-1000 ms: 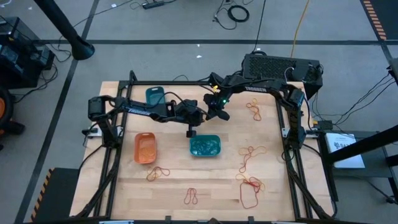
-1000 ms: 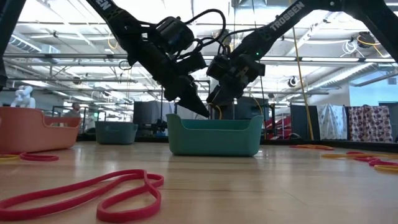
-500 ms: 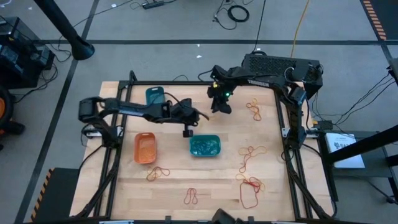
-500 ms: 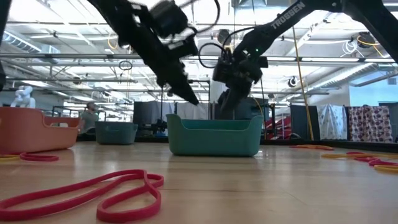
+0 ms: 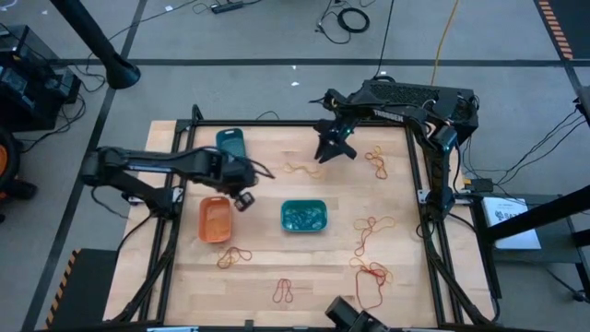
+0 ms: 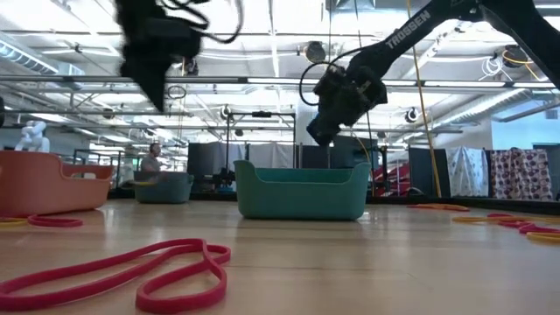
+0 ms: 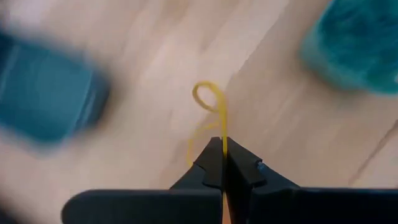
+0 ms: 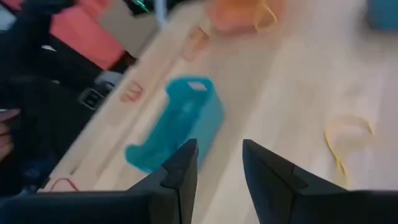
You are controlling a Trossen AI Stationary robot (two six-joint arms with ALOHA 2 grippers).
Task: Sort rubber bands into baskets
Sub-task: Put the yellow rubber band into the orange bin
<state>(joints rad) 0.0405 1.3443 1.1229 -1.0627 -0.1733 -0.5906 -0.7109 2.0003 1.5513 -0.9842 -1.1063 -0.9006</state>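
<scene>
Two grippers above bench, three baskets on it.
Left gripper point(image 7: 222, 163) pinched shut on yellow rubber band point(image 7: 210, 106), beside orange basket point(image 5: 215, 219); right gripper point(image 8: 219, 163) parted, empty, near far edge; teal basket point(image 5: 303, 216) mid-bench; blue basket point(image 5: 230, 143) by far edge.

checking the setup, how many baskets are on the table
3: the orange basket near the left side, beside the left gripper; the teal-green basket near the middle; the darker blue basket toward the far left edge. None looks hidden.
</scene>
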